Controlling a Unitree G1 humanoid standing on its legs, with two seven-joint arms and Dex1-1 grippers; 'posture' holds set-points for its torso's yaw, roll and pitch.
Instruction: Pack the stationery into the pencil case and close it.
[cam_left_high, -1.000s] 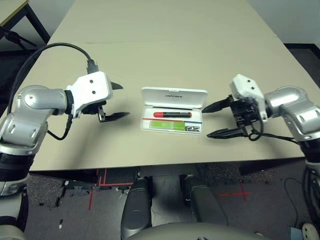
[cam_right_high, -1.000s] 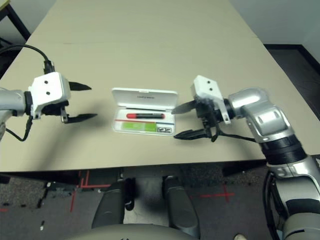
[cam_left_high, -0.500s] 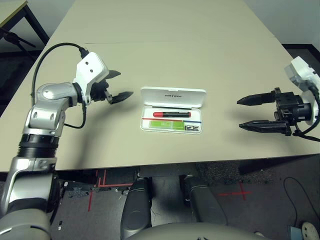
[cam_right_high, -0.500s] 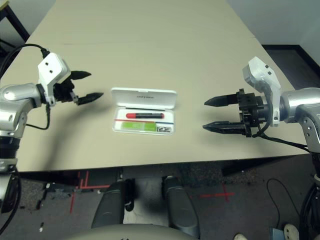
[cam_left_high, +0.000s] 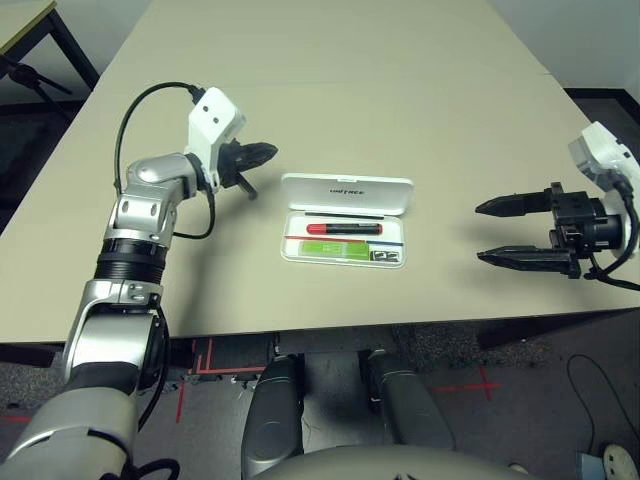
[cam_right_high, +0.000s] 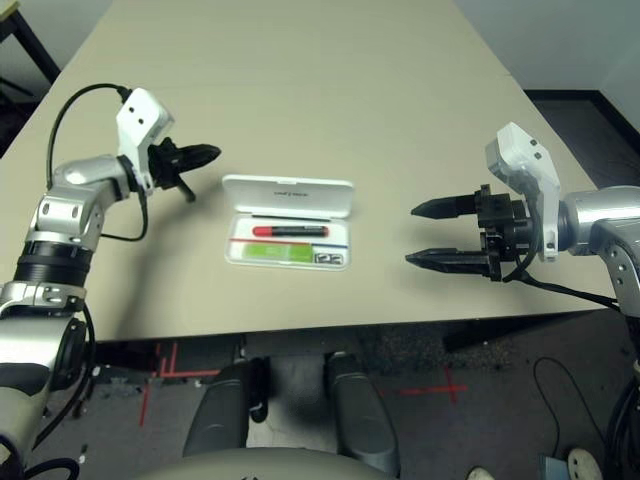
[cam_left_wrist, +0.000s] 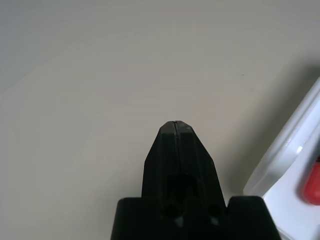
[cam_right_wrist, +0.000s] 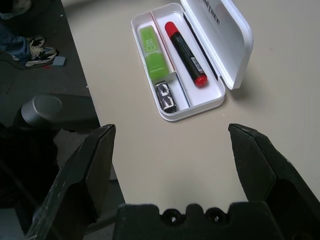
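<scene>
The white pencil case lies open in the middle of the table, its lid tilted back on the far side. Inside lie the red marker, the light-green-and-white bar and the small dark grey piece. My left gripper is shut with nothing in it, just beyond the lid's far left corner; the left wrist view shows its fingers pressed together beside the case's edge. My right gripper hangs open and empty, well to the right of the case.
The beige table stretches far behind the case. Its front edge runs just below the case, with dark floor and red tape marks beneath. A dark desk corner stands at the far left.
My left gripper has shut and swung right, toward the lid's far left corner. My right gripper has drawn back to the right, open, away from the case.
</scene>
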